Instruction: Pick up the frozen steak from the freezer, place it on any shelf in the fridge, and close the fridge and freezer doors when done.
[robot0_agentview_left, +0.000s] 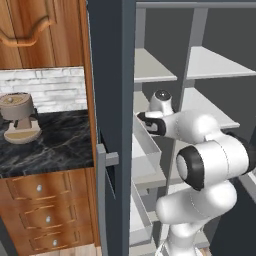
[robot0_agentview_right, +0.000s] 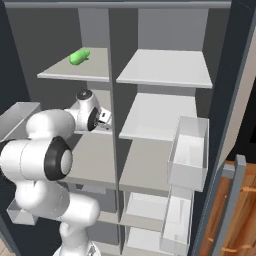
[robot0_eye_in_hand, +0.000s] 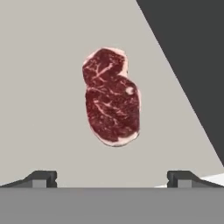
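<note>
Your gripper (robot0_eye_in_hand: 111, 177) hung wide open and empty over the frozen steak (robot0_eye_in_hand: 112, 97) lying flat on the freezer shelf (robot0_eye_in_hand: 39, 87), so you needed to descend and close.

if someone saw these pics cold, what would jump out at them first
The frozen steak, a marbled dark-red slab, lies flat on a pale grey shelf straight ahead of the gripper, whose fingertips stand wide apart and clear of it. Next comes the bulky white arm reaching into the left compartment of the open slate-grey unit. A small green item sits on the top left shelf.
</note>
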